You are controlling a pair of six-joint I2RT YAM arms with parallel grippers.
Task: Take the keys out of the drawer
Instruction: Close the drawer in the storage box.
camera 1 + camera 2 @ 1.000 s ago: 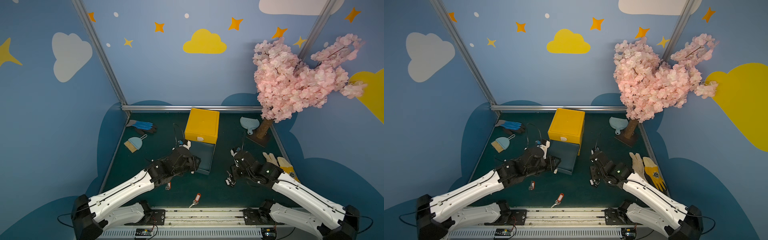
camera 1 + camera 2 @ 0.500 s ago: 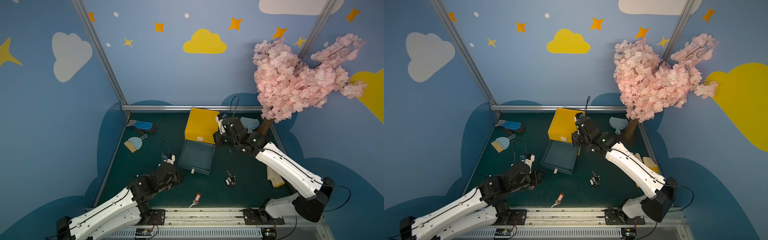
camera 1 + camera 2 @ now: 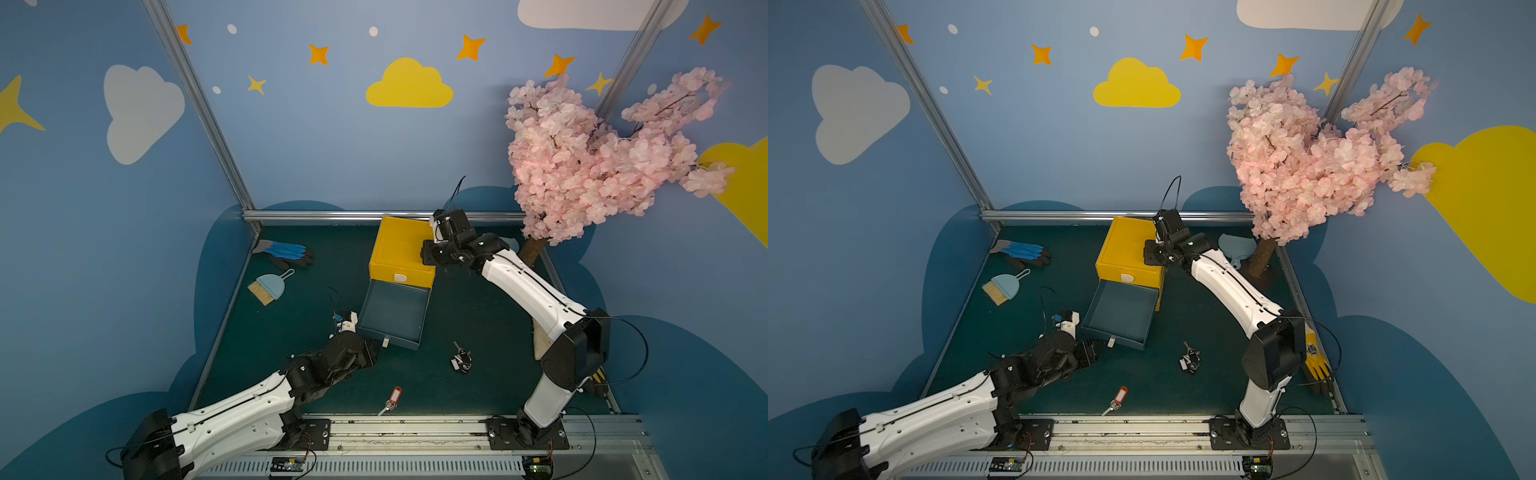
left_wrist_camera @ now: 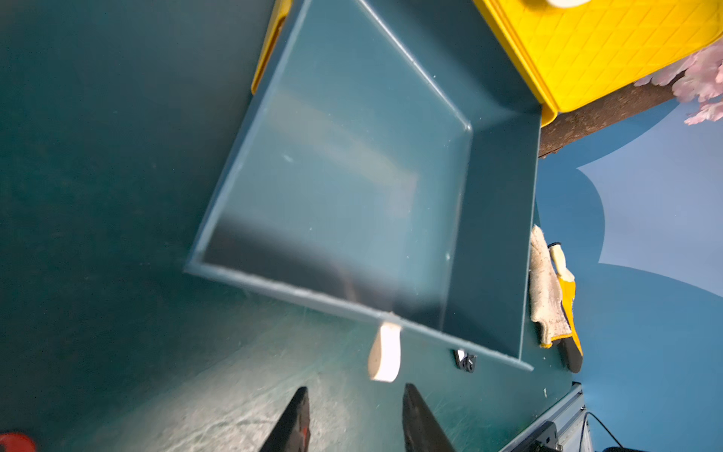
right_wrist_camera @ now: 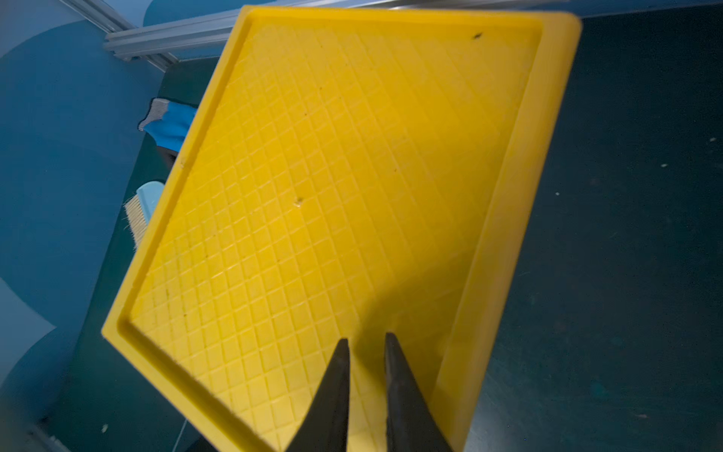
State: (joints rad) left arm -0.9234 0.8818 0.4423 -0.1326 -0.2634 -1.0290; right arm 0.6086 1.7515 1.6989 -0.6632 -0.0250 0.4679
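The blue-grey drawer [image 3: 424,309] stands pulled out of the yellow cabinet [image 3: 401,245], and nothing lies in it [image 4: 352,176]. A black-and-white bunch of keys [image 3: 461,360] [image 3: 1190,360] rests on the mat to its front right. A key with an orange-red tag [image 3: 393,398] [image 3: 1119,397] lies near the front rail. My left gripper [image 4: 355,389] [image 3: 371,353] is open and empty, just short of the drawer's white handle [image 4: 385,352]. My right gripper [image 5: 366,338] [image 3: 427,253] hovers over the cabinet top, its jaws a narrow gap apart with nothing between them.
A blue glove [image 3: 286,251] and a small brush [image 3: 266,287] lie at the back left. The pink blossom tree [image 3: 602,153] stands at the back right with a blue dustpan [image 3: 1235,246] by it. A yellow glove [image 3: 1314,357] lies by the right edge.
My right gripper let go of the key bunch on the mat and swung up and back to the cabinet top. My left arm drew back from the drawer's side to its front handle.
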